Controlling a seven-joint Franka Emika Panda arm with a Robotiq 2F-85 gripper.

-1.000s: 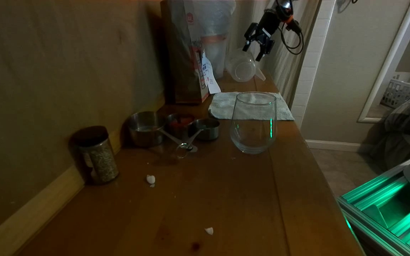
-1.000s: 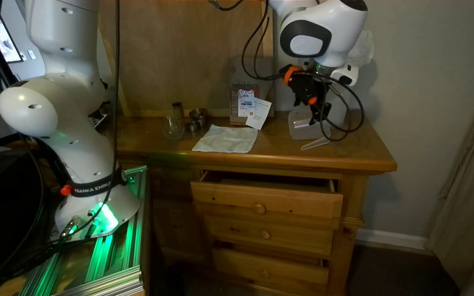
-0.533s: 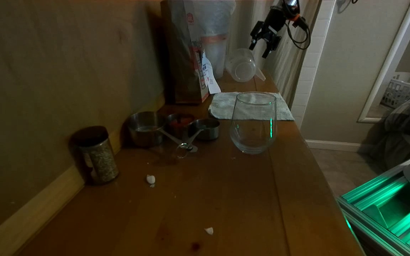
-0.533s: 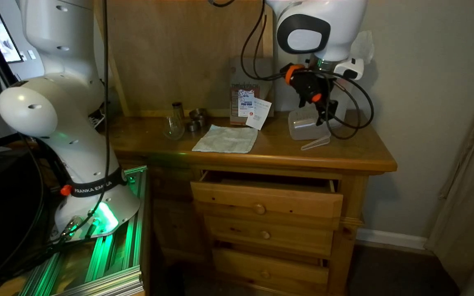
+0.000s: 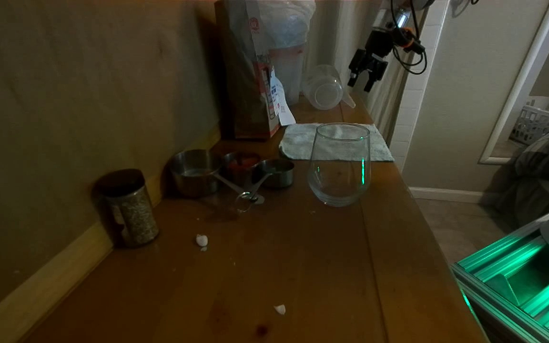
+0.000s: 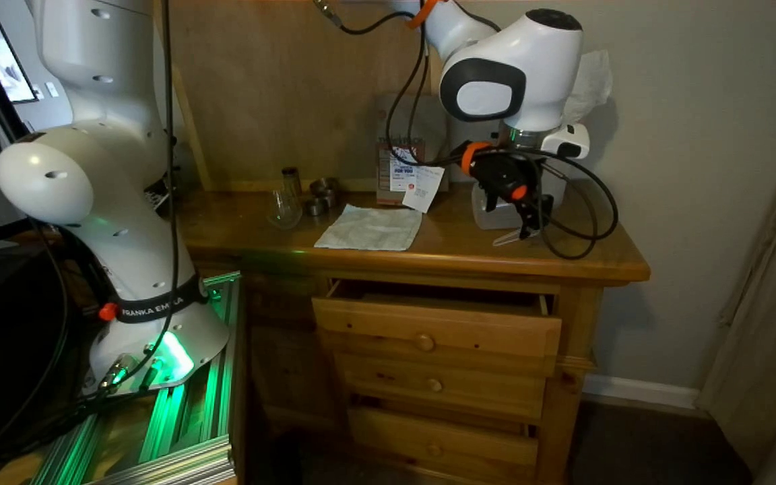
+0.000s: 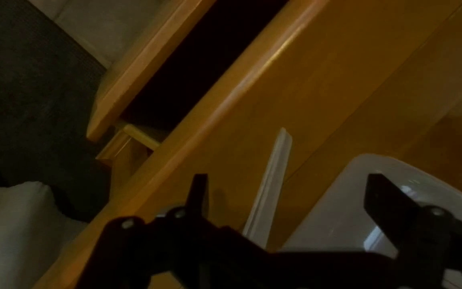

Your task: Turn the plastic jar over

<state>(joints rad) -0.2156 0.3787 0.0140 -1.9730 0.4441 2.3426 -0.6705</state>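
The plastic jar [image 5: 327, 93] is frosty and translucent, lying on its side at the far end of the tabletop. Its round bottom faces the camera in an exterior view, and its handle sticks out toward the drawer side. My gripper [image 5: 360, 87] hangs beside it, over the handle side, partly covering the jar [image 6: 496, 214] in an exterior view. From the wrist, the jar's handle [image 7: 270, 188] shows between the spread fingers, below them, with the jar body [image 7: 335, 216] behind the right finger [image 7: 383, 204]. The jaws are wide apart and grip nothing.
A paper bag [image 6: 391, 124] and a plastic-wrapped container [image 5: 288, 57] stand behind the jar. A folded cloth [image 6: 371, 228], a clear glass vessel [image 5: 339, 166], metal measuring cups [image 5: 197, 174] and a spice jar [image 5: 131, 209] share the tabletop. The top drawer [image 6: 435, 330] juts out below.
The gripper has moved away from above the jar toward the handle side and, over the last half second, come lower. Its jaws stay apart. The jar has not moved.
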